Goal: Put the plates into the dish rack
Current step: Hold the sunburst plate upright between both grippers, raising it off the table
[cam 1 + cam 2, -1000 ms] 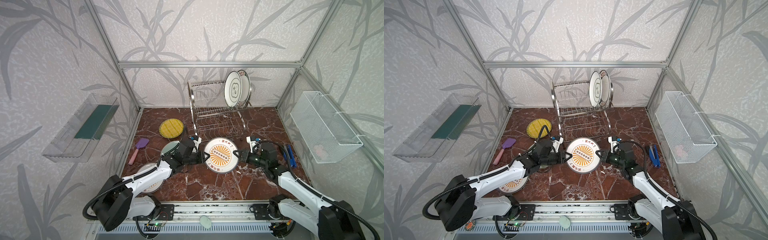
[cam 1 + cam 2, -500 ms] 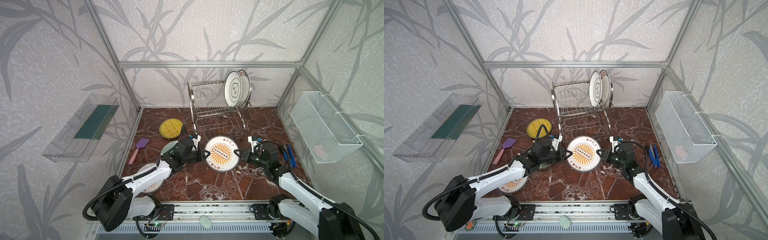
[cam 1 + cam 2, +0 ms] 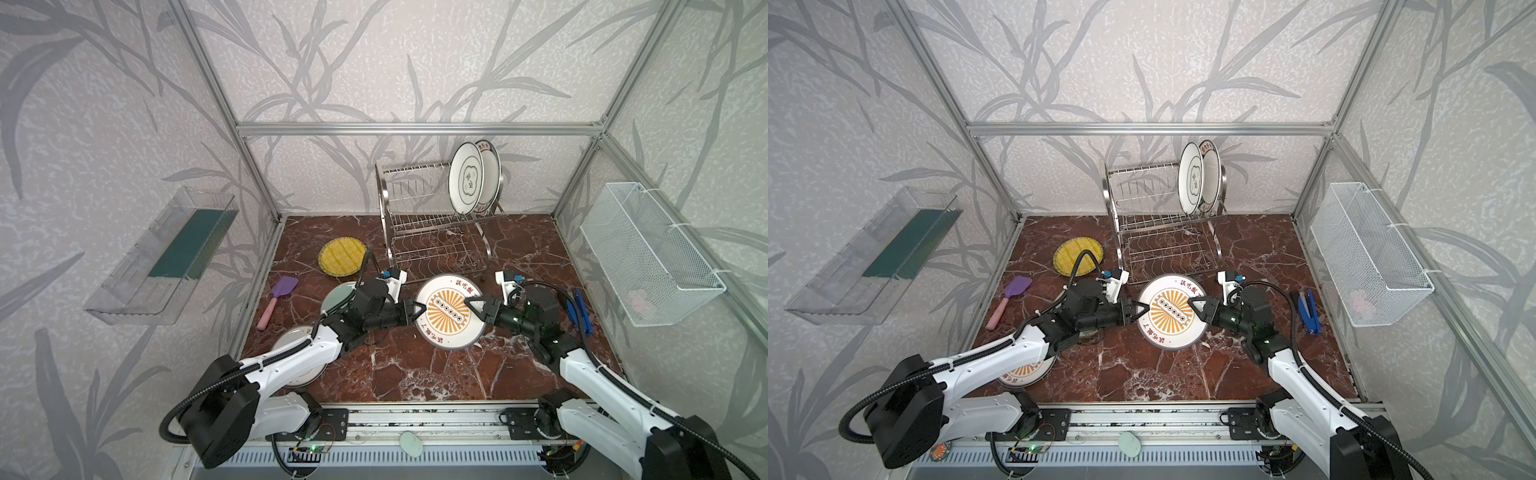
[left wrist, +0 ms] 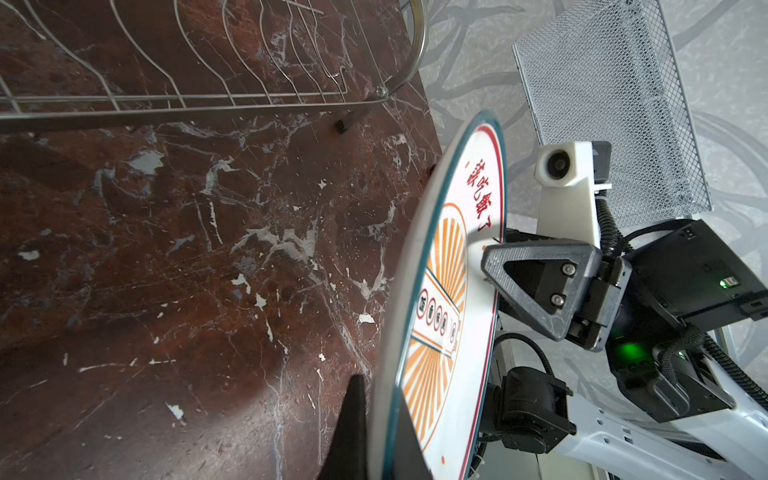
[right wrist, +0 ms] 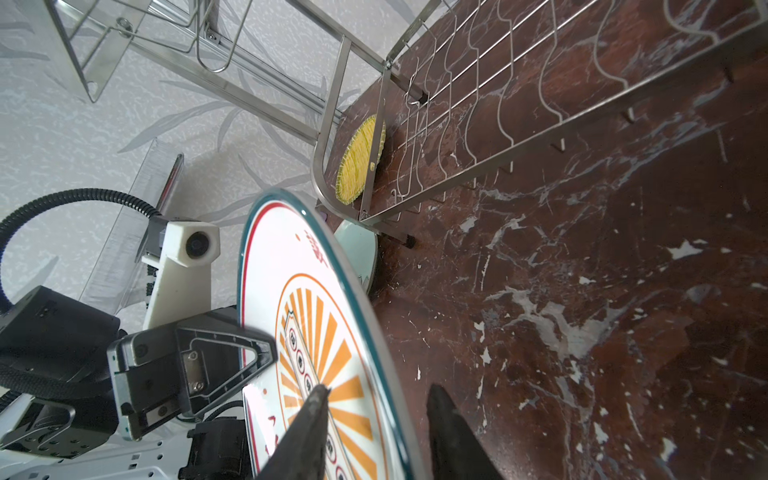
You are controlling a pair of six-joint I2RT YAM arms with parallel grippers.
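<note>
sunburst plate in left gripper, right gripper parted, wrist view only

Bright, even light, soft shadows in both top views. The bench before the dish rack gleams. In wrist views the left gripper's finger blurs; the sunburst plate glares white.

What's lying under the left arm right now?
A sunburst plate and a pale teal plate lie flat there; the left arm hides part of each.
</note>
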